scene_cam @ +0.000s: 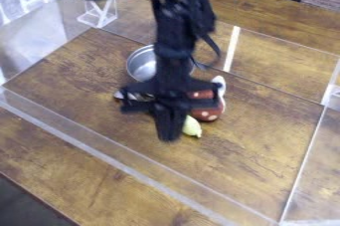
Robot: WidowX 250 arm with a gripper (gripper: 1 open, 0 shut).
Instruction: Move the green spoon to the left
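The round shiny silver metal pot sits on the brown wooden table; just in front of it hangs the black robot claw, pinched tight; the yellow-green plastic-handled spoon peeks out beside the claw; a red-brown and white mushroom toy lies right of the pot.

A single camera looks down at an angle from in front of the wooden worktop, fairly near, facing the black arm from across a clear-walled enclosure.
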